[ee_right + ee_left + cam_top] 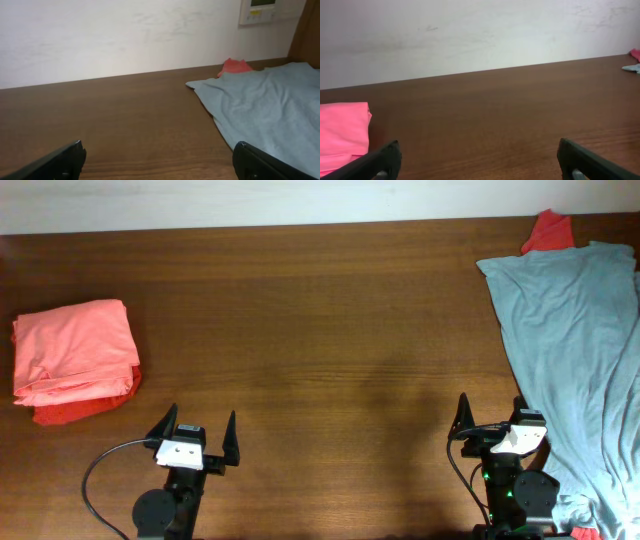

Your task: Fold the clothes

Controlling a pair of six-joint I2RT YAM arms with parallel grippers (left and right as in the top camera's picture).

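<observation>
Folded coral garment at the bench's left edge, a redder layer peeking from beneath. Grey-blue garment sprawled unfolded along the right edge, cut off by the frame. Red cloth at the far right corner, mostly buried under it. Left gripper by the near edge, spread wide. Right gripper likewise spread, outer finger lost against the grey-blue garment — contact not discernible.

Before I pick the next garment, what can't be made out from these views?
Grey garment: the overhead frame's right and bottom edges cut it off.
Red cloth: overhead, mostly under the grey garment, kind unclear.
Red layer beneath the folded pink garment: overhead, covered; separate piece or not unclear.
</observation>
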